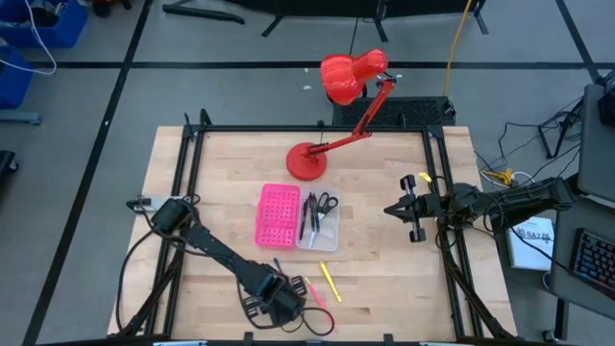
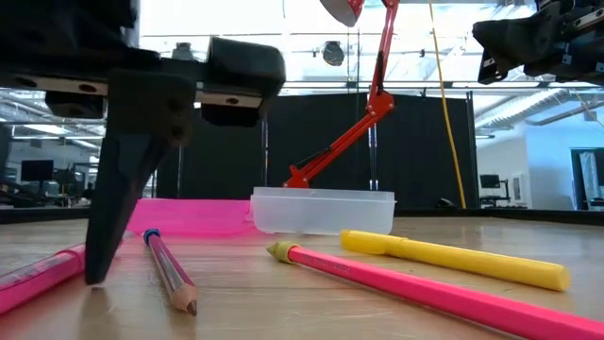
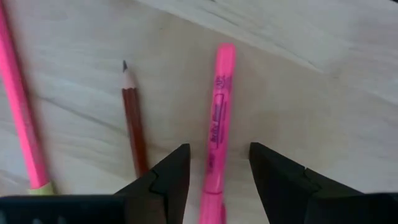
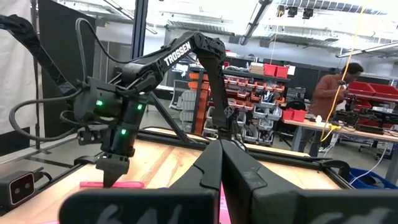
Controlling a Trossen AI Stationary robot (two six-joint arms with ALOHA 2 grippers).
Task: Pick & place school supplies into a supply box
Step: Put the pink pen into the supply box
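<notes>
My left gripper (image 3: 217, 158) is open and low over the table's near edge (image 1: 279, 300). Its fingers stand on either side of a pink highlighter (image 3: 216, 112) that lies flat, with a gap on both sides. A red-brown pencil (image 3: 134, 121) and a second pink pen (image 3: 22, 118) lie beside it. The low view shows the pencil (image 2: 170, 269), a long pink pen (image 2: 425, 293) and a yellow pen (image 2: 453, 260) on the wood. The supply box (image 1: 298, 216) sits mid-table: its pink half (image 1: 277, 213) holds nothing, and its clear half (image 1: 322, 221) holds scissors and dark pens. My right gripper (image 1: 408, 213) is shut and waits raised at the table's right side.
A red desk lamp stands with its round base (image 1: 307, 163) just beyond the box, and its arm slants up to the shade (image 1: 351, 77). Black frame rails (image 1: 192, 154) run along the table's sides. Bare wood lies between the box and my right arm. A person (image 4: 333, 93) stands far back in the room.
</notes>
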